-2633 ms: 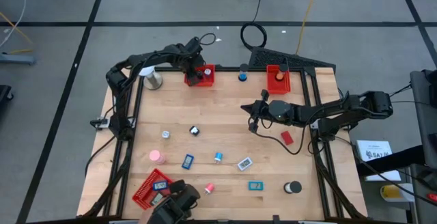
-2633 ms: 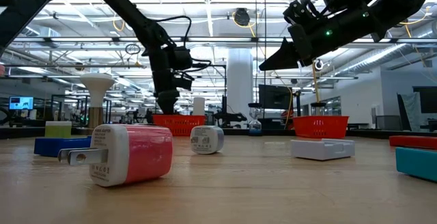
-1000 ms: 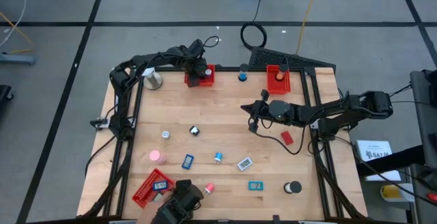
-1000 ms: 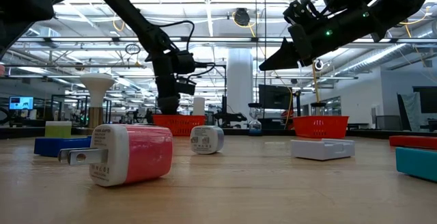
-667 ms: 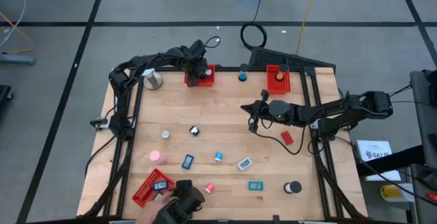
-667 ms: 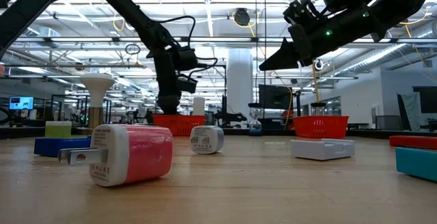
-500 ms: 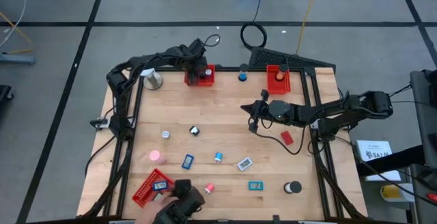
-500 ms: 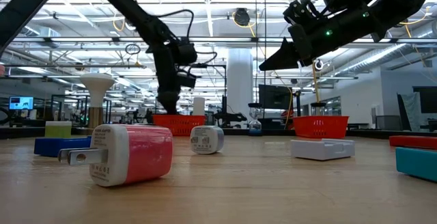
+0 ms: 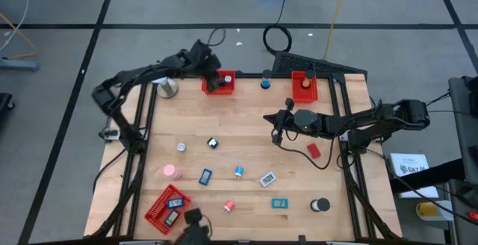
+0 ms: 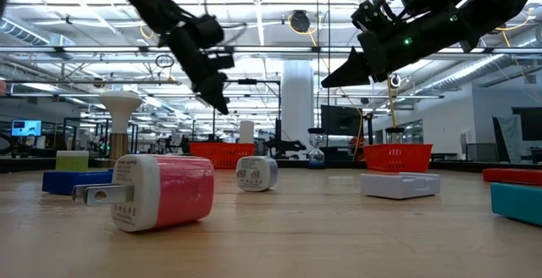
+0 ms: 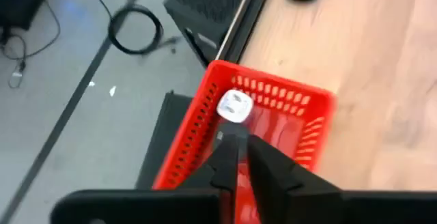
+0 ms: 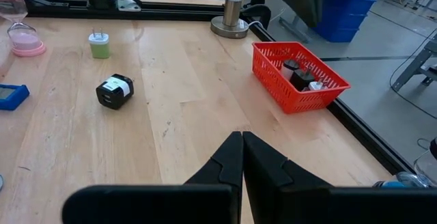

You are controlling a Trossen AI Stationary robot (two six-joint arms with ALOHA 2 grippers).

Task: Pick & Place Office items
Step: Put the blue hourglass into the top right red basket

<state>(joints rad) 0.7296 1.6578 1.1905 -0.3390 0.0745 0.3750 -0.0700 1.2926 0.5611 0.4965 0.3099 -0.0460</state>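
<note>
Left tool (image 11: 240,157) pressed together above red tray (image 11: 311,132), white charger (image 11: 234,106) inside just beyond its tips

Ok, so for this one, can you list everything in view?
table: one, light wood.
far-left tray: one, red mesh, far edge; holds dark and white items.
far-right tray: one, red mesh, far edge.
near-left tray: one, red mesh, near corner.
silver stand: one, white ball on top, far left.
blue cap: one, between the far trays.
black cube: one, mid-table.
pink plug: one, near left.
red flat piece: one, right side.
black roll: one, near right.
other loose items: about six, blue, white, pink, teal, near half.
left gripper: fingers shut, above far-left tray.
right gripper: fingers shut, above mid-table.
</note>
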